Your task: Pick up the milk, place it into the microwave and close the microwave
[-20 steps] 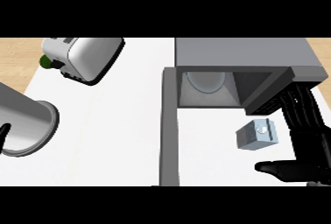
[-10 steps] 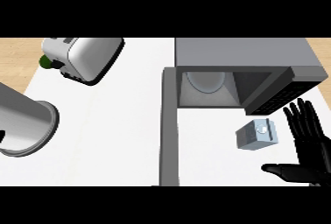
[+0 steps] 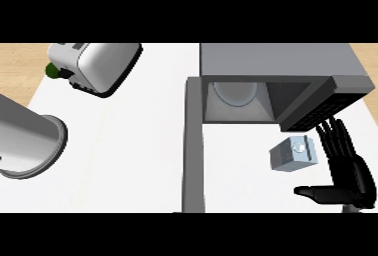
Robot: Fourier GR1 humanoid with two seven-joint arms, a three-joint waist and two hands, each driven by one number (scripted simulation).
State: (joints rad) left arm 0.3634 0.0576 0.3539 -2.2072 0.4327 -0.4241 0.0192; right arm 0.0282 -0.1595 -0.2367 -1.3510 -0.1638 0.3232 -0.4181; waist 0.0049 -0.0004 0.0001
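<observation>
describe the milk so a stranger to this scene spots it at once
Find the open microwave at the right of the white counter. Just in front of its opening stands the milk, with the open right hand beside it. It is the only small pale grey box there, far smaller than the toaster at the left.

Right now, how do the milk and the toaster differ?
Size: the toaster looks clearly bigger than the milk.
Shape: the toaster is rounded, white and silver; the milk is a boxy grey carton.
Place: the toaster sits at the back left; the milk stands at the right, just in front of the open microwave, beside the open right hand.
Shared: both rest on the white counter, and neither is held.
</observation>
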